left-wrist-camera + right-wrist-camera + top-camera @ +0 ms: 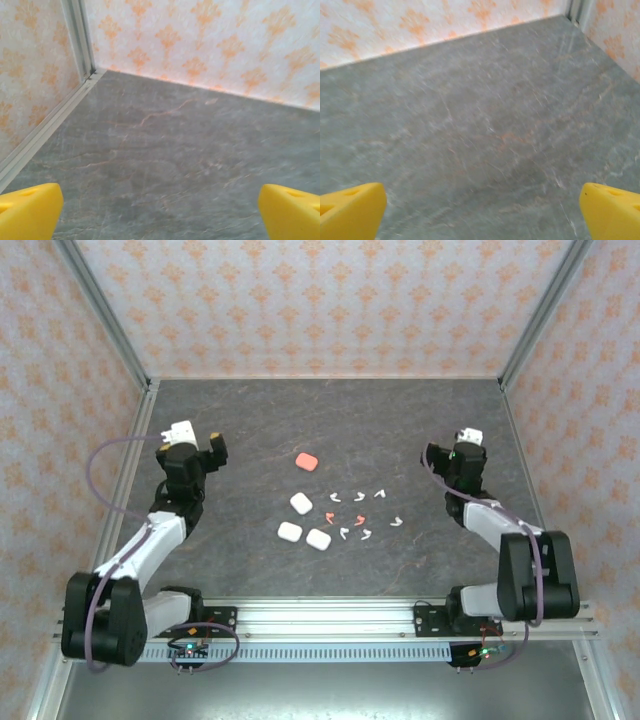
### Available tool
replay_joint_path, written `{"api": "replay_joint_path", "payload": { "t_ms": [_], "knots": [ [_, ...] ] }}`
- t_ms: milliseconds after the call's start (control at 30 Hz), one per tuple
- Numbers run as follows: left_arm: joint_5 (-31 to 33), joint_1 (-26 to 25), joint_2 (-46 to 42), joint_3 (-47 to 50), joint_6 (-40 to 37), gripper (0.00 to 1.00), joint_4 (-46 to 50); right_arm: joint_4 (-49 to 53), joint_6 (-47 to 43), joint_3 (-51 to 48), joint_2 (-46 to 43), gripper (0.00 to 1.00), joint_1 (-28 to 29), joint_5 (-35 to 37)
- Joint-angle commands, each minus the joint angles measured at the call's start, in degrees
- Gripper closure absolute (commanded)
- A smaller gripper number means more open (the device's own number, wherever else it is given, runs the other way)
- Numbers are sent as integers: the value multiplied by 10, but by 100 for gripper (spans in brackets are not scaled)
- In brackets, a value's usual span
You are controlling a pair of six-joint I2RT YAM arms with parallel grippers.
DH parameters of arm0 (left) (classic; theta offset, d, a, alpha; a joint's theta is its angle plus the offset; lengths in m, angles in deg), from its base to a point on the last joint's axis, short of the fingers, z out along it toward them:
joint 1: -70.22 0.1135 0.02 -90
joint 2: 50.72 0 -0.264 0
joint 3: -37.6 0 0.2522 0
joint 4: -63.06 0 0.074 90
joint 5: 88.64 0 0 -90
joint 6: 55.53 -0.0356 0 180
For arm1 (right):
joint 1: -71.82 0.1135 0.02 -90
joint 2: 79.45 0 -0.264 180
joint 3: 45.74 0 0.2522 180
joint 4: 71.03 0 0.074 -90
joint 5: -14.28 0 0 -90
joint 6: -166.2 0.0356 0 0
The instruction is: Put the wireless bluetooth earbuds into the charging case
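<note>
Several tiny stemmed earbuds lie scattered at the table's middle in the top view, most of them white [360, 496] and two coral-pink [328, 516]. Left of them sit three white charging cases [301, 503], and a coral-pink case [307, 461] lies further back. My left gripper [216, 449] hovers well left of the cases. My right gripper [433, 456] hovers right of the earbuds. In the wrist views both the left gripper [160, 215] and the right gripper [480, 215] stand open, with yellow fingertips [30, 210] [612, 210] wide apart over bare table.
The dark marbled table [250, 420] is walled by orange-patterned panels [320, 300] with metal corner posts [80, 40]. A slotted rail [330, 620] carrying both arm bases runs along the near edge.
</note>
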Motion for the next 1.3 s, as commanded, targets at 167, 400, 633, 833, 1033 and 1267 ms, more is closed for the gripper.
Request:
{"api": "replay_joint_path", "payload": {
  "t_ms": [167,400,633,833,1033,1267],
  "knots": [
    [-187,-3,-10,-104,224,0,238,324,11,192,41,1,97,-92],
    [-225,-11,22,-115,281,0,208,444,-29,357,176,0,212,-87],
    [-222,-22,35,-119,290,0,201,518,-58,517,335,2,308,-85],
    [-218,-24,29,-119,287,0,209,557,-82,642,458,3,355,-91],
    [-212,-24,16,-118,280,0,224,589,-98,746,544,6,376,-87],
    [-210,-24,0,-122,278,0,240,603,-100,799,596,10,377,-88]
  ]
}}
